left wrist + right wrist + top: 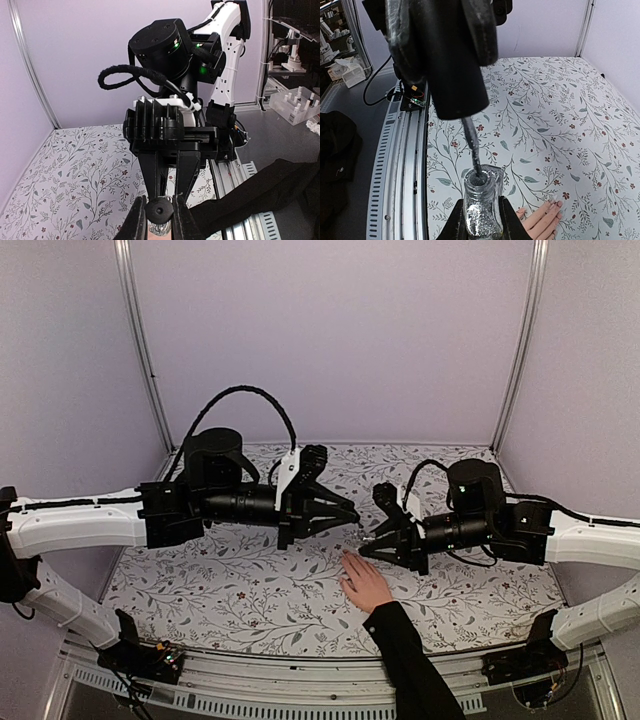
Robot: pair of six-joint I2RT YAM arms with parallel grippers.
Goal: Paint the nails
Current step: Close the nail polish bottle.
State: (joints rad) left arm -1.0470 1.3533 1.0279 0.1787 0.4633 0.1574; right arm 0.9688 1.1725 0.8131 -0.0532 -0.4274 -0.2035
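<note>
My left gripper (160,216) is shut on the black cap (160,212) of the polish brush. The brush stem (472,145) runs down from the cap (455,75) into the neck of a clear bottle of silver glitter polish (481,210). My right gripper (481,226) is shut on that bottle. In the top view both grippers, left (354,520) and right (369,538), meet tip to tip just above a light-skinned hand (365,585) lying flat on the table. Its nails (559,203) show small at the fingertips, to the left of the bottle.
The hand's black sleeve (410,660) comes in from the table's near edge. The floral tablecloth (230,580) is bounded by lilac walls. An aluminium rail (402,165) runs along the near edge.
</note>
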